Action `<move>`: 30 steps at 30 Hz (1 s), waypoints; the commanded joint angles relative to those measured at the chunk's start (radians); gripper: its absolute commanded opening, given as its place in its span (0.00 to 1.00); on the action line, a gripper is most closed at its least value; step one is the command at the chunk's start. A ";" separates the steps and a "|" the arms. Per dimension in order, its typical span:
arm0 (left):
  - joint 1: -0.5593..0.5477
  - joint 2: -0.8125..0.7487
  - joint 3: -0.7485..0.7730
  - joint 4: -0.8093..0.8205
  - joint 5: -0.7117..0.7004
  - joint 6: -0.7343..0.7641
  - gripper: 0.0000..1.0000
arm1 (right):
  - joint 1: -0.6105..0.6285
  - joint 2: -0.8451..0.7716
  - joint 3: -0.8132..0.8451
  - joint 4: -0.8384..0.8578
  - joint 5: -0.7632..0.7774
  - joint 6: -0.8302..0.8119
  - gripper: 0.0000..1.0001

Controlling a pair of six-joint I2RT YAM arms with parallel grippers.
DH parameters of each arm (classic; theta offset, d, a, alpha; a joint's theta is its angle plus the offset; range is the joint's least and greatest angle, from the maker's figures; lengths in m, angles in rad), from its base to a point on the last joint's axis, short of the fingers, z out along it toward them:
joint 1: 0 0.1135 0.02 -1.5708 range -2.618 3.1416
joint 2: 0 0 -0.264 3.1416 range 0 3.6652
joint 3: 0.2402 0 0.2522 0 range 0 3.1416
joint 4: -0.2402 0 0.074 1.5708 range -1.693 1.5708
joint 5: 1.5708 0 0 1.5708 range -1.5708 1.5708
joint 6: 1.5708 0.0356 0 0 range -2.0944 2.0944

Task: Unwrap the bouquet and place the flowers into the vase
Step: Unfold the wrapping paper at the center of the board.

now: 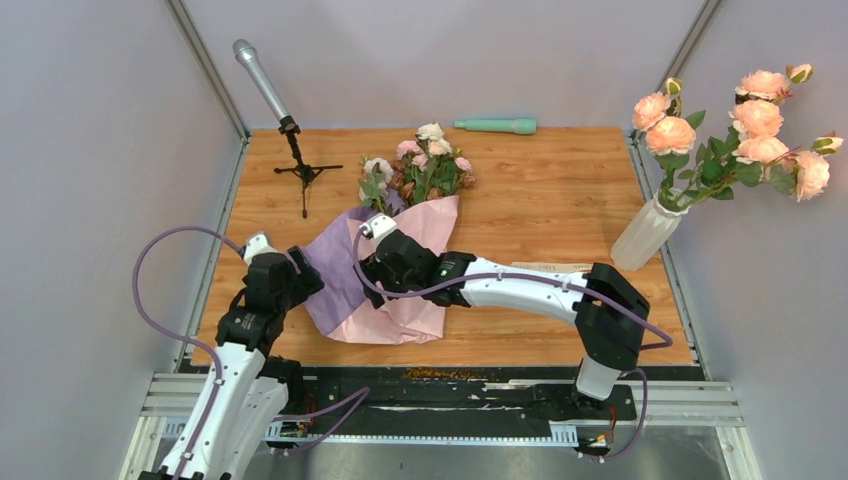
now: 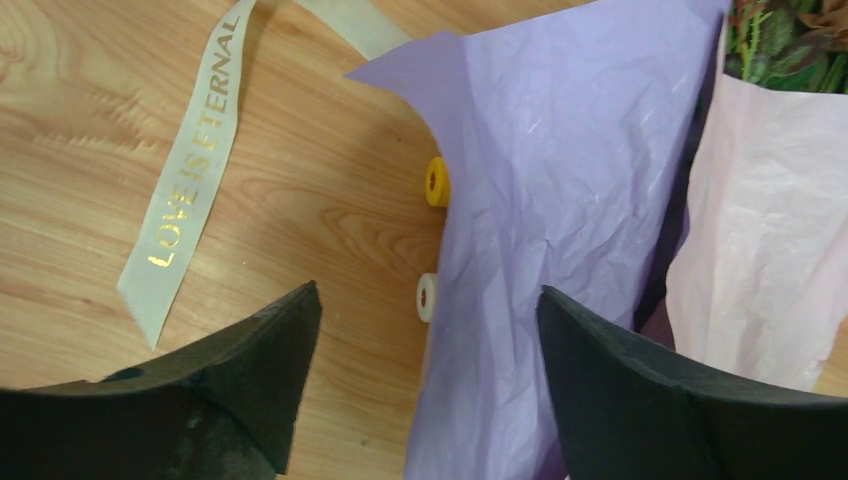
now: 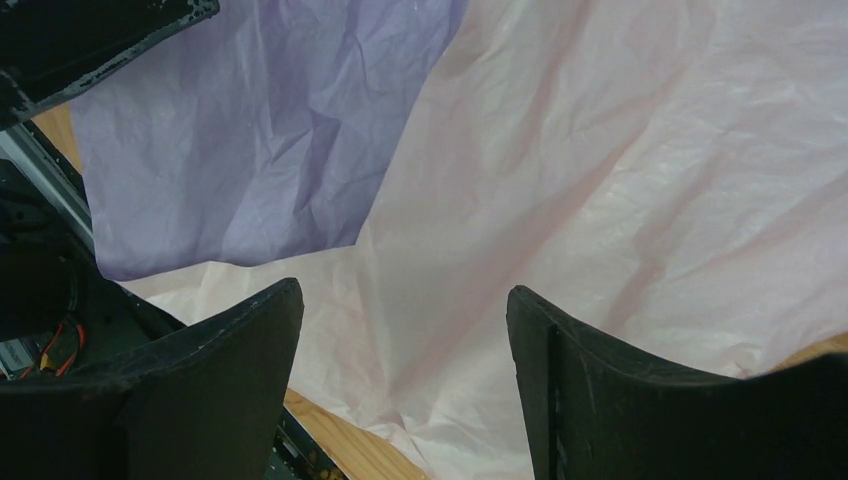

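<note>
— On the light wooden table [image 1: 540,190], from above, we saw the bouquet of small pink, white and brown roses in crinkled paper [image 1: 400,260] lying flat near the middle. The flowers [image 1: 422,165] pointed toward the far edge. Did the wrist cameras add anything?

— They did. Under the left gripper [image 2: 428,295] we found the cream ribbon with gold lettering [image 2: 195,160] lying loose on the wood, off the wrapping. The overhead camera did not show us that. A small yellow roll [image 2: 437,181] and a small white roll [image 2: 426,297] sat just beside the edge of the lilac paper sheet [image 2: 560,200].

— And the jaws?

— Both pairs stood apart, clamped on nothing. The left ones straddled the lilac edge from above; whether they touched it we could not tell. The right gripper [image 3: 405,290] hung over the pale pink paper sheet [image 3: 620,200], near where it met the lilac.

— Only the overhead view gave us the tall ribbed white vase [image 1: 645,235]. It stood upright at the table's right edge, well apart from the bouquet, with large peach-orange roses on leafy branches [image 1: 760,130] in it.
</note>
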 commanded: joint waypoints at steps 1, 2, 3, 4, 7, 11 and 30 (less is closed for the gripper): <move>0.009 -0.023 -0.006 0.094 0.005 -0.053 0.80 | 0.009 0.076 0.097 0.044 0.020 -0.023 0.75; 0.009 -0.021 -0.010 0.098 -0.001 -0.046 0.73 | 0.009 0.094 0.114 0.044 0.019 -0.030 0.75; 0.009 -0.019 -0.014 0.106 -0.018 -0.040 0.70 | 0.009 0.119 0.137 0.044 0.016 -0.037 0.76; 0.009 -0.019 -0.026 0.108 -0.029 -0.035 0.63 | 0.009 0.137 0.155 0.042 0.014 -0.041 0.76; 0.009 -0.023 -0.052 0.128 -0.058 -0.036 0.52 | 0.009 0.192 0.204 0.024 0.016 -0.047 0.75; 0.010 -0.025 -0.084 0.152 -0.046 -0.049 0.40 | 0.008 0.251 0.247 -0.006 0.057 -0.052 0.73; 0.027 0.003 -0.137 0.220 -0.098 -0.045 0.00 | -0.034 -0.135 0.003 -0.193 0.384 0.062 0.00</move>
